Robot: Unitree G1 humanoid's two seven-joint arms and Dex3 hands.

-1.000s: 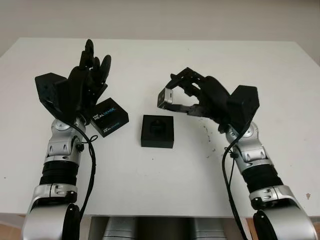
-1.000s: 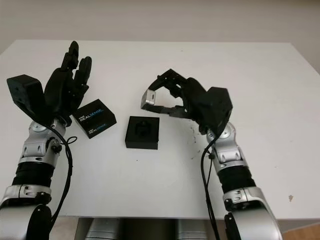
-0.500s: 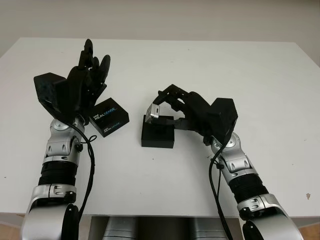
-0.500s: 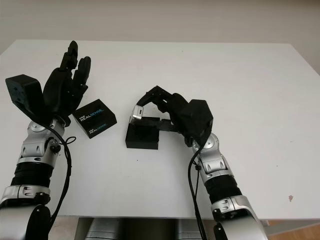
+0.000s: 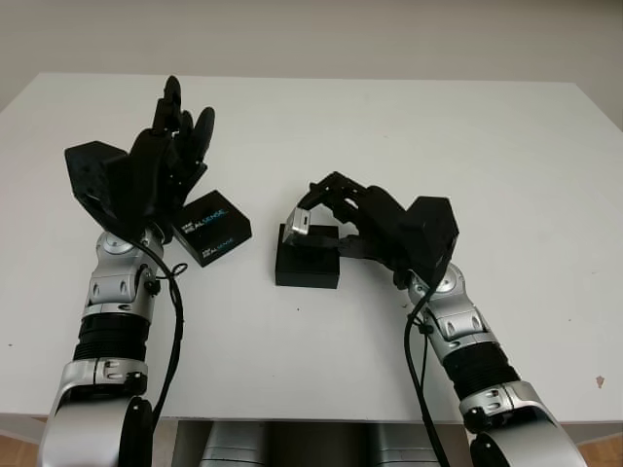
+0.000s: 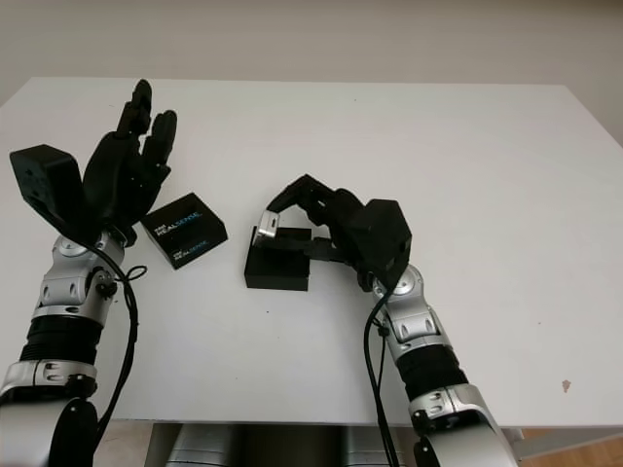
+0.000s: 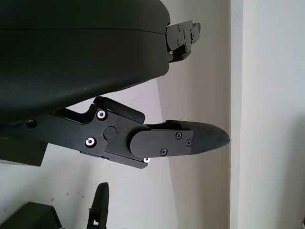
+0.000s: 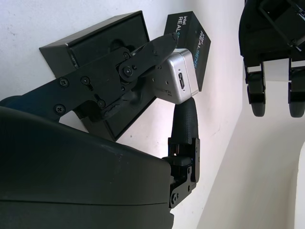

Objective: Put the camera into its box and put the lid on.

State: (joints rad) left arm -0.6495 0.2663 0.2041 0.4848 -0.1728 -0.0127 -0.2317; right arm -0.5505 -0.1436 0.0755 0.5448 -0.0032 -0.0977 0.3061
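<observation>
Lying flat and wide, the white table [image 5: 506,175] looks smooth and plain, with a few small dark specks near the right arm.

Both arms are made of shiny silver metal rings with black rubbery bands and thin black cables. Each one ends in a hard black hand with blocky fingers held by little screws.

The left hand [image 5: 161,165] is up in the air over the table's left part, open and holding nothing. It has stayed in the same place as a second ago.

The lid [image 5: 212,228] is a flat black square of card with white and blue letters on it. It lies on the table just beside the left hand, close to the box but not touching it. It has not moved.

The box [image 5: 308,261] is a low black square with sharp corners and a dark hollow in the top. It sits in the middle of the table, right where it was before.

The right hand [image 5: 336,209] has its fingers squeezed on the camera [image 5: 299,223]. The camera is a small silver metal block with round edges and a tiny port in one end. A second ago the hand held it high and to the right of the box. Now the camera is low over the box's top, at the far left part, tipped a bit. I cannot tell if it touches the box yet.
</observation>
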